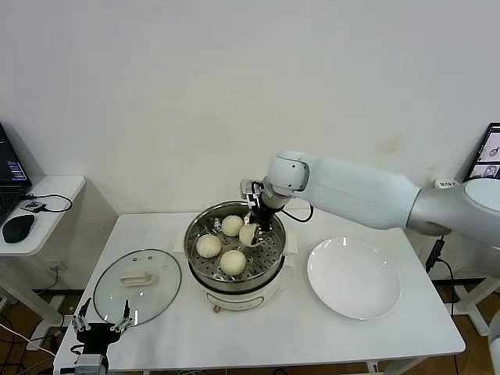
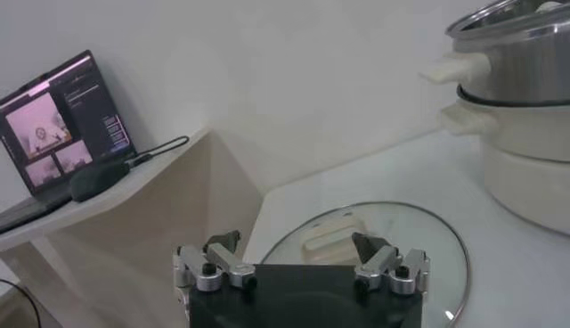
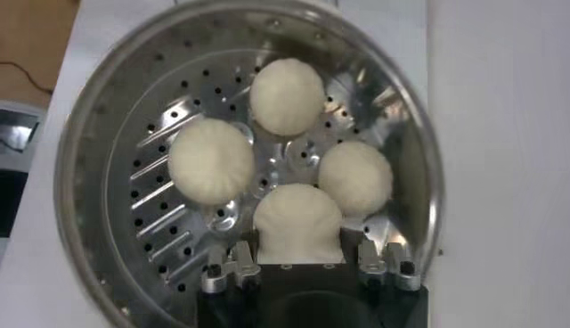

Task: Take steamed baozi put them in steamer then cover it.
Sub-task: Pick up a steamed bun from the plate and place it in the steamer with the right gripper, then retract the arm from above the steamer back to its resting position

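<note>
The steamer (image 1: 234, 287) stands mid-table, a steel pot on a cream base, uncovered. Three steamed baozi lie on its perforated tray (image 3: 160, 205): one at the back (image 1: 232, 225), one on the left (image 1: 208, 245), one at the front (image 1: 233, 262). My right gripper (image 1: 254, 223) reaches into the pot and is shut on the fourth baozi (image 1: 248, 236), held just above the tray between the others; the right wrist view shows it (image 3: 298, 218) between the fingers (image 3: 239, 263). The cover (image 1: 138, 285) lies flat on the table left of the steamer. My left gripper (image 1: 100, 324) is open and empty by the table's front left edge.
An empty white plate (image 1: 354, 277) lies to the right of the steamer. A side desk with a laptop and a mouse (image 1: 17, 227) stands to the left. In the left wrist view the cover (image 2: 419, 232) lies just ahead of the left gripper (image 2: 298, 250).
</note>
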Controlling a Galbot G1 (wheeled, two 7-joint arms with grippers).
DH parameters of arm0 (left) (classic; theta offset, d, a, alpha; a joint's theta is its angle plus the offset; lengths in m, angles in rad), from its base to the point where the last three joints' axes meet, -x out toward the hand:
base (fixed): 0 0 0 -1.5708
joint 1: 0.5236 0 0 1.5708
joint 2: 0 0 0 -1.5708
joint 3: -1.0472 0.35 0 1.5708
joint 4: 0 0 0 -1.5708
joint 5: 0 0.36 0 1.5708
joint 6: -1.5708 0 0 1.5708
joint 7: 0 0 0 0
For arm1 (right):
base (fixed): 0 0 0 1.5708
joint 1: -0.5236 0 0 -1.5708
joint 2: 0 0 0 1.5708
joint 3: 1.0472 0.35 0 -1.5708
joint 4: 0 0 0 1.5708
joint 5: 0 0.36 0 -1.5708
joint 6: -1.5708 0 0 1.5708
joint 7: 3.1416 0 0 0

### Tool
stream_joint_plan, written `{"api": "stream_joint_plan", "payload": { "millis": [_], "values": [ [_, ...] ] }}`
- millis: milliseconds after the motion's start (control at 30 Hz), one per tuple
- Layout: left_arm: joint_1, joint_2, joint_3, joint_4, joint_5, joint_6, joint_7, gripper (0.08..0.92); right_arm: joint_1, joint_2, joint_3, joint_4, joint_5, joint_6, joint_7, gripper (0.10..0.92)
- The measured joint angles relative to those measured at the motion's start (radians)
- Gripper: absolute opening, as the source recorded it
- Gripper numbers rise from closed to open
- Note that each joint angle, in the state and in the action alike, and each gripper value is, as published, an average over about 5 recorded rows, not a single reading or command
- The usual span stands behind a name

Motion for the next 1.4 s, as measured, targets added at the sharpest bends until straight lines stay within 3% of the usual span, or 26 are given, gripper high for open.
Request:
{"api": "stream_joint_plan", "payload": {
  "millis": [167,500,667,1033,1400],
  "values": [
    [-0.001,-0.002,0.0,0.002,0.0,0.0,0.0,0.823,-0.012,0.002,-0.001,-0.006,-0.027,0.003,-0.007,0.582],
    [-0.001,-0.003,-0.005,0.002,0.0,-0.001,0.0,0.823,0.003,-0.027,0.018,0.022,-0.046,0.011,-0.004,0.802],
    [-0.002,0.001,-0.008,0.0,0.0,-0.001,0.004,0.823,0.008,-0.079,0.039,0.077,-0.021,0.006,0.046,0.822],
    [-0.004,0.0,-0.005,0.013,0.011,-0.027,0.007,0.823,-0.182,-0.291,0.224,0.291,0.072,0.116,0.448,0.822],
    [-0.007,-0.006,0.006,0.036,0.032,-0.08,0.011,0.823,-0.807,-0.367,0.845,0.455,-0.041,0.358,0.722,0.823]
  ]
}}
